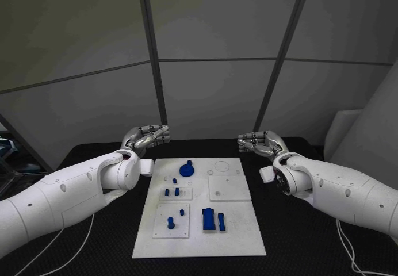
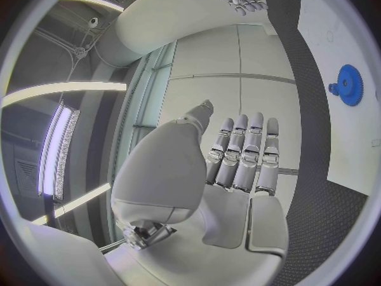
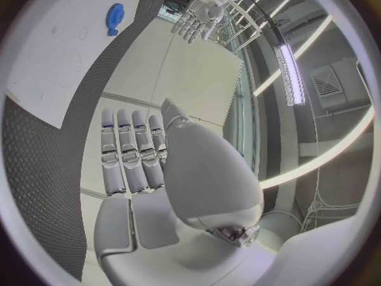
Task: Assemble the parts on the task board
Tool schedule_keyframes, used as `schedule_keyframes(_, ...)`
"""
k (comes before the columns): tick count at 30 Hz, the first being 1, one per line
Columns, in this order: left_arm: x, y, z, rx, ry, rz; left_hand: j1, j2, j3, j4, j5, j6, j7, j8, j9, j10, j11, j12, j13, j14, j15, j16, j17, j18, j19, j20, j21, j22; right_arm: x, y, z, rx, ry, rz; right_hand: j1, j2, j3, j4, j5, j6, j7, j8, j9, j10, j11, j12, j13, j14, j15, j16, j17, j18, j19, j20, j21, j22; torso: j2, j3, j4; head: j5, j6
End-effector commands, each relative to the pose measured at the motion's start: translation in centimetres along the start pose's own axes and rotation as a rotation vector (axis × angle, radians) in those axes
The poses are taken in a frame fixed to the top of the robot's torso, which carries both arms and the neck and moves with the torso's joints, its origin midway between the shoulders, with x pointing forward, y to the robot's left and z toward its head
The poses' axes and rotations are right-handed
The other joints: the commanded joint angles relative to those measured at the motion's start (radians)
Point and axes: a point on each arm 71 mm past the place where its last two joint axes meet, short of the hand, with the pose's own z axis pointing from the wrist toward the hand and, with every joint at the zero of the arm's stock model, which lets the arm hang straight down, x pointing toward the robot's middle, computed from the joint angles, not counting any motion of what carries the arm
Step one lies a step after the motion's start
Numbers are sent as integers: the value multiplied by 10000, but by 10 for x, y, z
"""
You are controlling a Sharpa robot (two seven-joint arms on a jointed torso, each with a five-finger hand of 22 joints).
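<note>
- Head view: the task board (image 1: pixel 232 230) sits flat in the middle of the black table (image 1: pixel 298 241). The blue parts (image 1: pixel 209 218) are mostly on the board's left half, with a round blue gear (image 1: pixel 187 169) near its far edge. The left hand (image 1: pixel 146 137) is raised beyond the board's far left corner and the right hand (image 1: pixel 259 142) beyond its far right corner; both are well apart from the board and touching nothing.
- Left wrist view: left hand (image 2: pixel 230 165) is empty, fingers part bent and side by side, thumb out a bit. The gear (image 2: pixel 348 84) lies on the board, well clear of the fingertips.
- Right wrist view: right hand (image 3: pixel 151 159) looks the same, fingers part bent and holding nothing. The gear (image 3: pixel 114 18) is on the board, far off from the fingers.
</note>
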Motion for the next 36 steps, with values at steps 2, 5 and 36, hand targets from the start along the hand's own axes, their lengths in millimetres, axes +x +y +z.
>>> schedule_keyframes(2,0,0,0,28,-41,8,-4318,905,-821,-426,-428,-2808,-555,-804,-646,-2923,-614,-478,-636,-2756,-508,-603,-1056,-587,-2071,-855,-606,-1720,0,0,0,-20,-6,40,-4751,329,-670,-720,-608,-2908,-581,-629,-612,-3290,-520,-657,-741,-3102,-442,-637,-562,-514,-2582,-722,-631,-1155,-1,3,5,-12,5)
schedule_keyframes(5,3,0,-2,55,-73,45,-5306,905,-971,-535,-496,-3412,-663,-804,-646,-3555,-749,-1219,-636,-3360,-630,-715,-1056,-595,-2520,-1048,-606,-2083,2,1,-1,-59,-63,120,-5848,329,-670,-873,-734,-3577,-707,-629,-740,-4033,-625,-657,-741,-3812,-541,-637,-678,-514,-3187,-889,-762,-1403,6,42,83,6,75)
schedule_keyframes(36,56,8,-69,682,-800,996,-11648,905,-2333,-1317,-1428,-7248,-1582,-804,-646,-7690,-2035,-1219,-636,-7308,-1785,-1419,-1056,-590,-5435,-2869,-606,-4266,54,37,-65,-85,-1641,1987,-12726,329,-670,-2127,-2028,-7856,-1967,-629,-1724,-8807,-1660,-657,-741,-8434,-1446,-637,-1498,-1711,-7070,-2510,-1687,-3419,39,241,475,98,430)
